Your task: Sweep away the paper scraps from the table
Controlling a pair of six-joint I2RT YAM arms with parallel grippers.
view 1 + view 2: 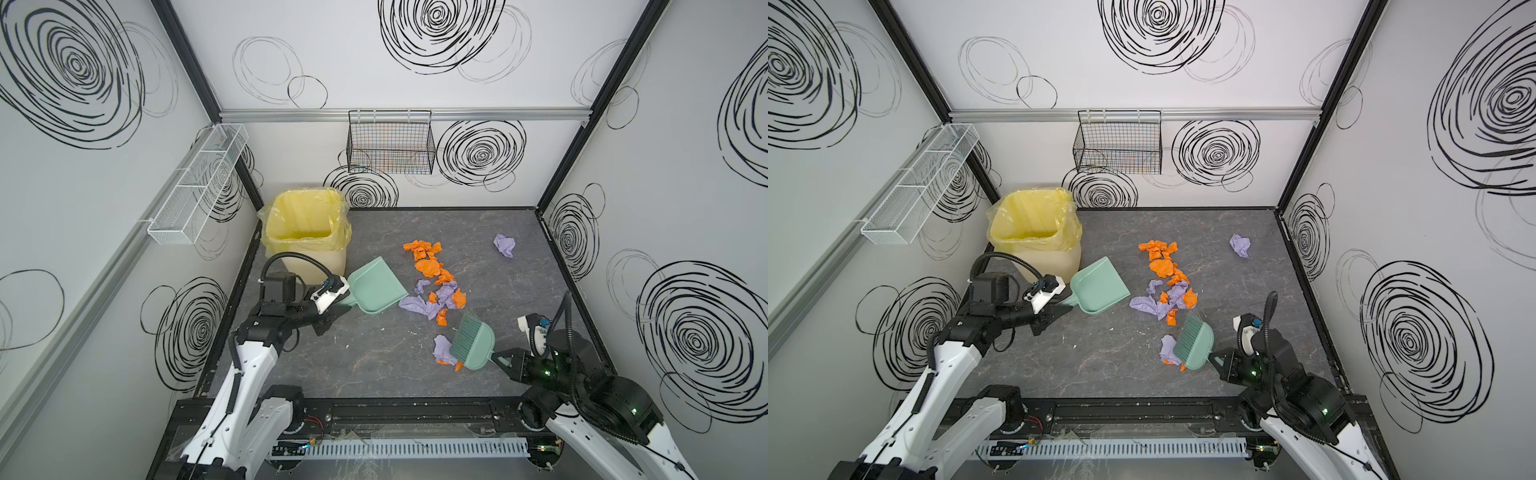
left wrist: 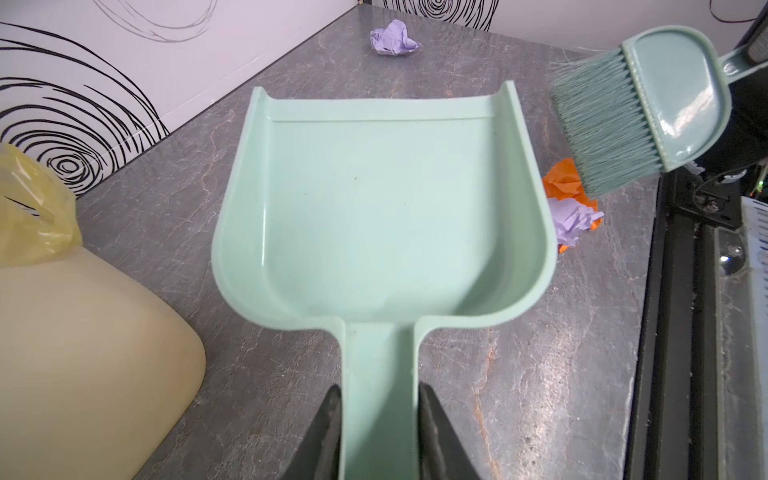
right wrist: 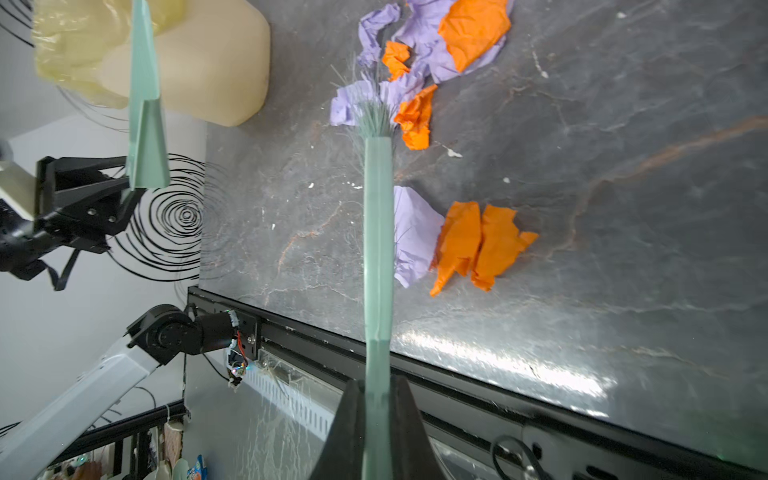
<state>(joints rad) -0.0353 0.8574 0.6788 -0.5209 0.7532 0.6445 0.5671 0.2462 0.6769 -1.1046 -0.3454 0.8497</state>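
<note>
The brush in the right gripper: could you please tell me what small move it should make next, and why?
Probably a short stroke toward the dustpan, pushing the paper scraps beside its bristles. The right gripper is shut on the brush, the left gripper holds the dustpan, which is empty, and scraps lie between them on the table.

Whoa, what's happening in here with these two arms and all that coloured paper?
Two robot arms are tidying up. The left gripper is clamped on the handle of a mint-green dustpan, which is empty, beside a bin lined with a yellow bag. The right gripper is shut on the handle of a matching brush, its bristles at the near end of the orange and lilac paper scraps. All the scraps lie on the table; one lilac wad sits apart toward the far right.
</note>
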